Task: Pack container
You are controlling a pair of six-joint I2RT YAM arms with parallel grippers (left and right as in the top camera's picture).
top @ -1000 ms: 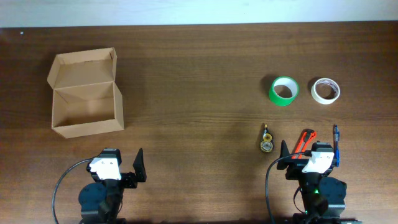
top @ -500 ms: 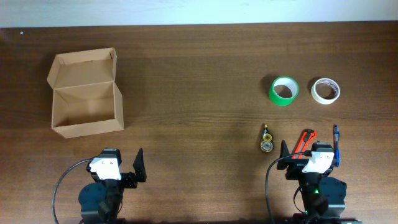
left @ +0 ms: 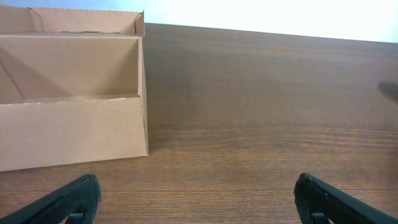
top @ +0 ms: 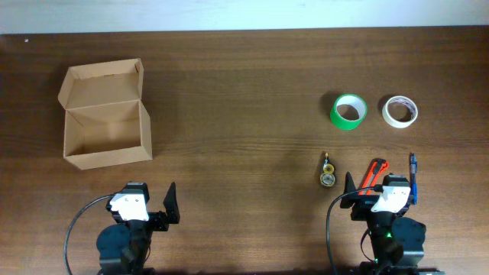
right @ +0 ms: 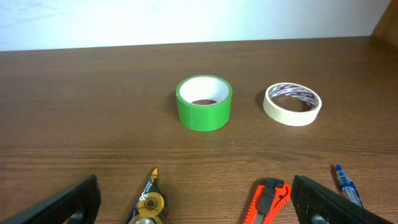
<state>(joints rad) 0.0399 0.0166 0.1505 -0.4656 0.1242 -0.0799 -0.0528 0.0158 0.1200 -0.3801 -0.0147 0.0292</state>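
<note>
The tan cardboard container (top: 107, 126) stands open at the table's left, its flap lid folded back; it also shows in the left wrist view (left: 71, 134), and the part of its inside in view is empty. My left gripper (left: 198, 199) is open and empty, near the front edge, below the box. My right gripper (right: 198, 202) is open and empty at the front right. Ahead of it lie a green tape roll (right: 203, 102), a cream tape roll (right: 293, 104), a yellow correction-tape dispenser (right: 148, 202), an orange utility knife (right: 266, 202) and a blue pen (right: 348, 186).
In the overhead view the green roll (top: 348, 111) and cream roll (top: 399, 111) sit at the right rear; the dispenser (top: 327, 170), knife (top: 372, 173) and pen (top: 413, 176) lie just beyond the right arm. Bare wood table (top: 244, 114) lies between the box and the rolls.
</note>
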